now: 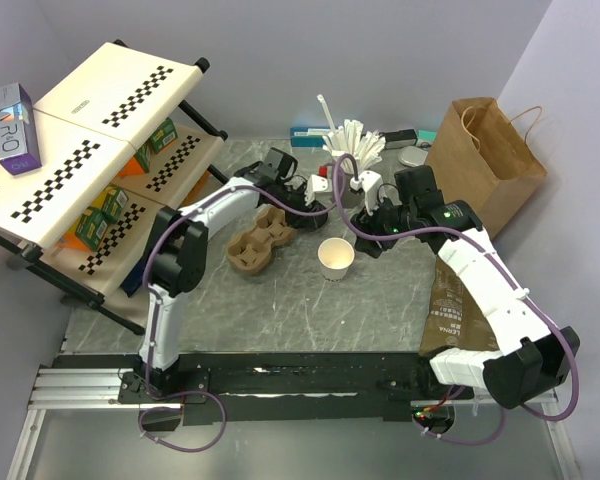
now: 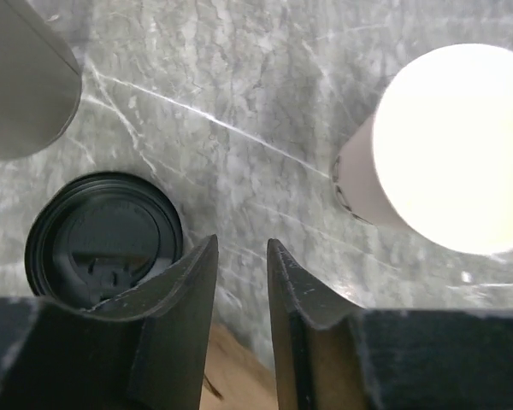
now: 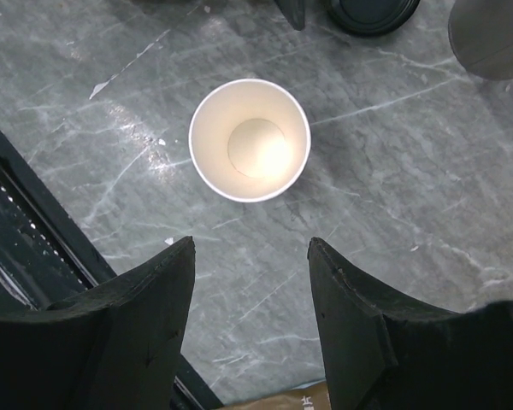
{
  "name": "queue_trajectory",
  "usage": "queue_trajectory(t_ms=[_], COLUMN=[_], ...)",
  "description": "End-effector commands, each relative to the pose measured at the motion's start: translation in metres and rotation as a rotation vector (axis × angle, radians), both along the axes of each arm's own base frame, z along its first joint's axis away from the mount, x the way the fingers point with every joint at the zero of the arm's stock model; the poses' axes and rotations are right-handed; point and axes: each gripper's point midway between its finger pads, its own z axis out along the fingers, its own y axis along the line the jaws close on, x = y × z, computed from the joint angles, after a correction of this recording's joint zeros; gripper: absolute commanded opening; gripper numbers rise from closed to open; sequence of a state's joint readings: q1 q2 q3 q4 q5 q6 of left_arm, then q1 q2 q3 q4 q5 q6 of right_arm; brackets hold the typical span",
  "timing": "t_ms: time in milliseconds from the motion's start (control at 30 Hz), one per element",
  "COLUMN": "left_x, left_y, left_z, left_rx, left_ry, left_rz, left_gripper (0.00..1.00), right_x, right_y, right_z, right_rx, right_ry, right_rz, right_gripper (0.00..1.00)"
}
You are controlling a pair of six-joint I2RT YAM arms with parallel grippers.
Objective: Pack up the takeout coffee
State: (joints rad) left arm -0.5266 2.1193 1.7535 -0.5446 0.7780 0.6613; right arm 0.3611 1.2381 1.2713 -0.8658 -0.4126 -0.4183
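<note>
Your left tool stands narrowly parted, empty, just beside the lid on the surface. Your right tool gapes wide over the upright, uncovered cup, holding nothing.

Found the paper cup upright on the table near its middle, the pulp carrier to its left, the lid flat behind it, apart. Saw the cup of sticks farther back, the paper bag back right, the shelf rack far left.
</note>
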Motion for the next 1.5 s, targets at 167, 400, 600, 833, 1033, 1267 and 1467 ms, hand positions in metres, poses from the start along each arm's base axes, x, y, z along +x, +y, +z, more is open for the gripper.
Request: queue_trajectory(t_ms=[167, 400, 600, 833, 1033, 1267, 1467], left_x=[0.039, 0.039, 0.034, 0.027, 0.033, 0.037, 0.035], left_y=[-0.004, 0.01, 0.01, 0.01, 0.01, 0.009, 0.009], left_z=[-0.022, -0.042, -0.05, -0.057, -0.06, -0.058, -0.049], left_rx=[0.087, 0.196, 0.228, 0.255, 0.271, 0.277, 0.264], left_ry=[-0.154, -0.194, -0.214, -0.225, -0.258, -0.276, -0.278], left_rz=[-0.04, -0.117, -0.151, -0.164, -0.144, -0.135, -0.134], left_gripper=[0.35, 0.34, 0.32, 0.28, 0.2, 0.09, 0.01], right_x=[-0.009, -0.011, -0.007, -0.007, -0.007, -0.006, -0.006], right_y=[-0.004, -0.006, -0.004, -0.004, -0.005, -0.006, -0.007], right_z=[0.016, 0.013, 0.013, 0.011, 0.01, 0.008, 0.007], right_rx=[0.009, 0.016, 0.014, 0.01, 0.012, 0.009, 0.011], right_ry=[-0.032, -0.012, -0.011, -0.006, -0.002, -0.002, -0.004], right_rz=[0.007, -0.002, 0.0, -0.001, -0.009, -0.016, -0.026], right_gripper=[0.63, 0.63, 0.63, 0.63, 0.63, 0.63, 0.63])
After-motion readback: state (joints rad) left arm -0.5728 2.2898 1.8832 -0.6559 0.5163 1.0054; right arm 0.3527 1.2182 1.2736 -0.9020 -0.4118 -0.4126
